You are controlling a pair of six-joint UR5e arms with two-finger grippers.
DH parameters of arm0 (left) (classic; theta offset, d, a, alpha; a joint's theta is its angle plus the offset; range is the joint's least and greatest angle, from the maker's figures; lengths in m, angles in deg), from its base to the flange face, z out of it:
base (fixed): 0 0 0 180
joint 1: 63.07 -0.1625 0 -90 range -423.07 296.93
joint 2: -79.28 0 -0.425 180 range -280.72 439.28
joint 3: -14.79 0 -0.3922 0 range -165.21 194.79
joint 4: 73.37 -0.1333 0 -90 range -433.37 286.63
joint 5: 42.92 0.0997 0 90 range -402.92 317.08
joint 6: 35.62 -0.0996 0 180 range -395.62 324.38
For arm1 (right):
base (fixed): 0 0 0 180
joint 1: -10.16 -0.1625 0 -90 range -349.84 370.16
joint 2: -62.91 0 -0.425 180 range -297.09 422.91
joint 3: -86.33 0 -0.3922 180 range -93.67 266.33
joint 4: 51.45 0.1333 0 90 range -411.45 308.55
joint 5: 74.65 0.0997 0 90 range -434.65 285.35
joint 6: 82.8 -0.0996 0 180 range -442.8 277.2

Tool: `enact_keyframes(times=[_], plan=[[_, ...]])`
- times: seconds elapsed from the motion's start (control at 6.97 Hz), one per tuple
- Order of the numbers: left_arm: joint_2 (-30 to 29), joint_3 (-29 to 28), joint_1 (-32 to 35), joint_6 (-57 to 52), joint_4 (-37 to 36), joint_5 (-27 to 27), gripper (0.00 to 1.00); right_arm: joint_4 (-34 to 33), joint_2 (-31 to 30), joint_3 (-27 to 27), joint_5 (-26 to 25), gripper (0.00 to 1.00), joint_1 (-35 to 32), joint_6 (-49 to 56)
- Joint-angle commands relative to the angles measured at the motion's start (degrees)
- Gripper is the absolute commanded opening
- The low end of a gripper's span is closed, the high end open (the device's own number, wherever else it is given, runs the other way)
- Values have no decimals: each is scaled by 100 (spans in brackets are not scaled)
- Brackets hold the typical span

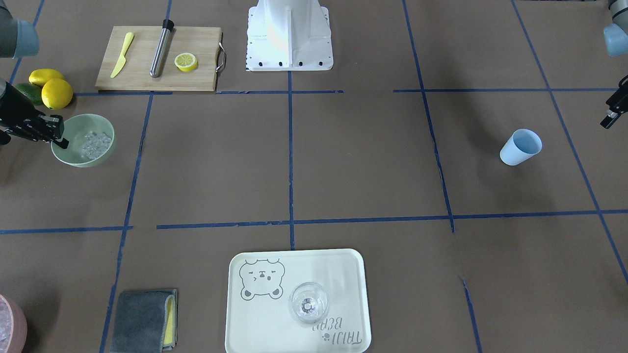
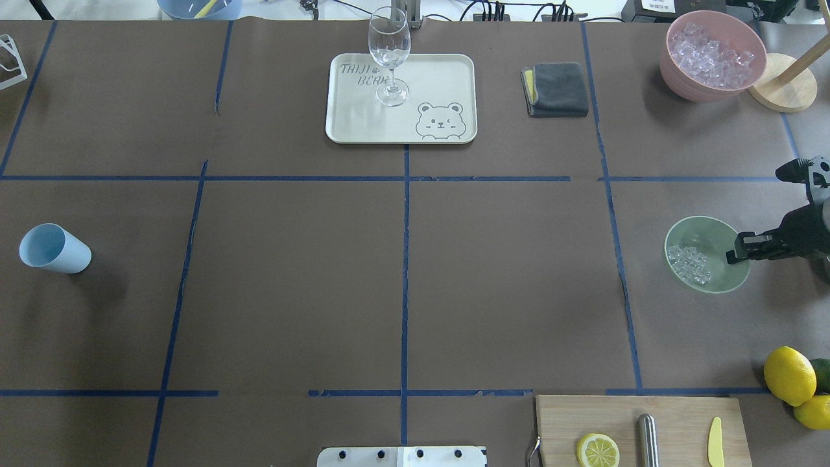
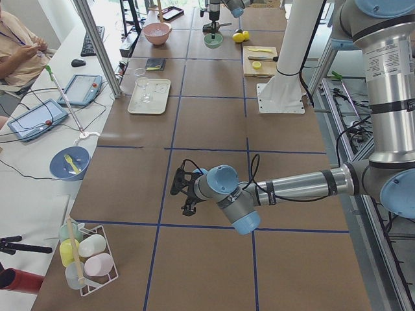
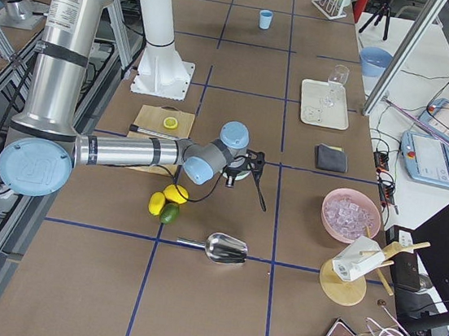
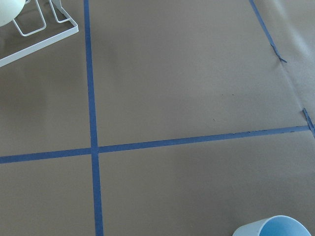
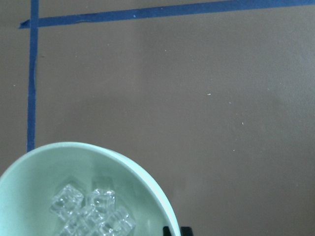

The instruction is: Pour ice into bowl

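Note:
The pale mint-green bowl [image 1: 78, 125] [image 2: 710, 233] [image 6: 39, 177] is held up over the table's right side. The ice [image 1: 95, 143] [image 2: 690, 263] [image 6: 91, 209], a small heap of clear cubes, lies inside it. My right gripper [image 1: 61, 139] [image 2: 736, 250] [image 6: 177, 231] is at the bowl's rim, its two fingertips close together with the rim between them. My left gripper [image 1: 610, 120] hangs at the far left beside an upright light blue cup [image 1: 521, 147] [image 2: 55, 250] [image 5: 275, 227]. It is open.
A metal scoop [image 4: 227, 250] lies on the table by the lemons [image 1: 56, 93]. A pink container of ice [image 2: 713, 55] stands beyond the bowl. There is also a cutting board [image 1: 157, 59], a tray [image 1: 274, 323] with a glass [image 1: 308, 303], and a grey cloth [image 1: 144, 321].

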Motion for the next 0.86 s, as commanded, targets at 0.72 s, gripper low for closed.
enact_keyframes(times=[0.72], plan=[[9,104,6,12,0,49,100,17,419,404,171,0,134,40]])
